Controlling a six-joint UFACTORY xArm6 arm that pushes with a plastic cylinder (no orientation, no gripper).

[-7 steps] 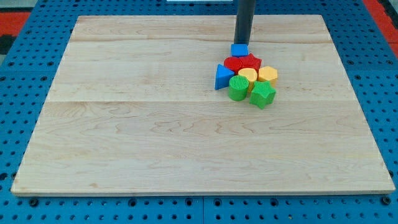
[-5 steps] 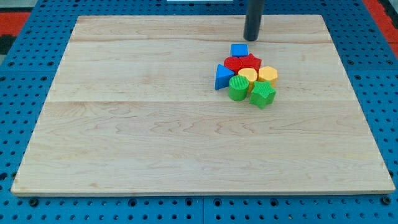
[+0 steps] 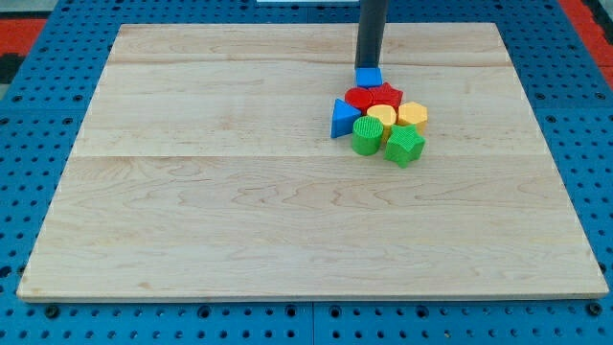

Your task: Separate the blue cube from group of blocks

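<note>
1. Rod only, no claw to spread or pinch: my tip (image 3: 369,67) sits right at the blue cube's (image 3: 369,77) top edge.
2. Blue cube touches the red blocks (image 3: 374,96) heading the cluster.

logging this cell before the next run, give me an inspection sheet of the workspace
surface: pale wooden board, bare apart from one cluster of blocks toward the view's top right.
job's things: blue cube at the cluster's top edge, against the red blocks; not yet separated.
clutter: blue triangular block, two yellow blocks, green cylinder, green block, all packed together.
pincer: none fitted; my tip sits at the cube's top side, apparently touching.
cables: nothing seen.
surroundings: blue perforated base around the board, red patches at the top corners.
</note>
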